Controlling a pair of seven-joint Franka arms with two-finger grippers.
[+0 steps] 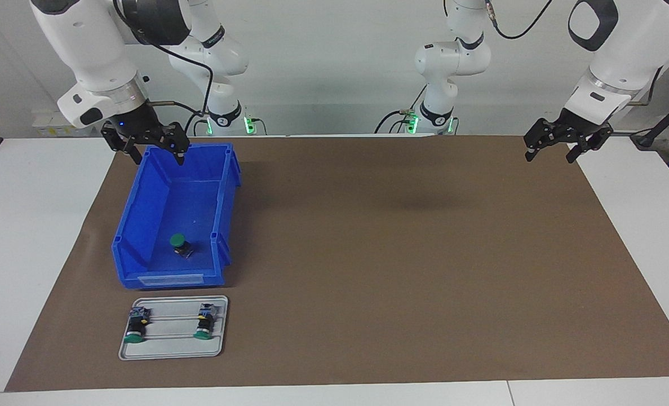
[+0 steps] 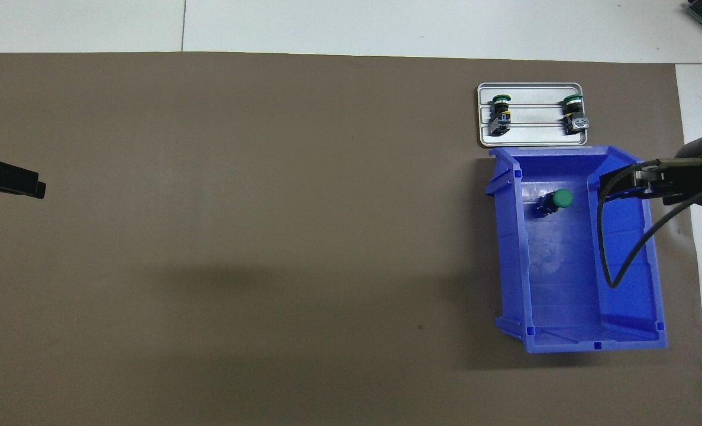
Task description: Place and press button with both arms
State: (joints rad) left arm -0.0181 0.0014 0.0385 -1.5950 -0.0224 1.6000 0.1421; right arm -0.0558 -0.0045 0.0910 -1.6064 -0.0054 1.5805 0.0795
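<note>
Writing and labels: none can be read. The blue bin (image 1: 142,225) carries a pale label strip on its low front wall; any text on it is too small to make out.

Blue bin: open-topped plastic bin standing on the brown mat (image 1: 396,254) at the right arm's end of the desk (image 1: 30,254). Contents: one button (image 1: 180,243) with a green cap and a black body, lying on the bin floor close to the low front wall, in the part of the bin farthest from the robots.

Grey tray (image 1: 171,349): flat metal tray with two thin rails across it, just beside the bin's front wall and farther from the robots than the bin. Contents: two more buttons of the same kind, one button at the tray's outer end (image 1: 136,327) and one button at the tray's inner end (image 1: 204,322). Both lie on their sides across the rails, green caps pointing away from the robots, well apart from each other.

Right pincer (image 1: 155,153): raised over the bin's front half, the end farthest from the robots. Fingers apart, holding nothing.

Left pincer (image 1: 554,153): raised over the mat's edge at the left arm's end of the desk, well apart from bin and tray. Fingers apart, holding nothing; this arm waits.
</note>
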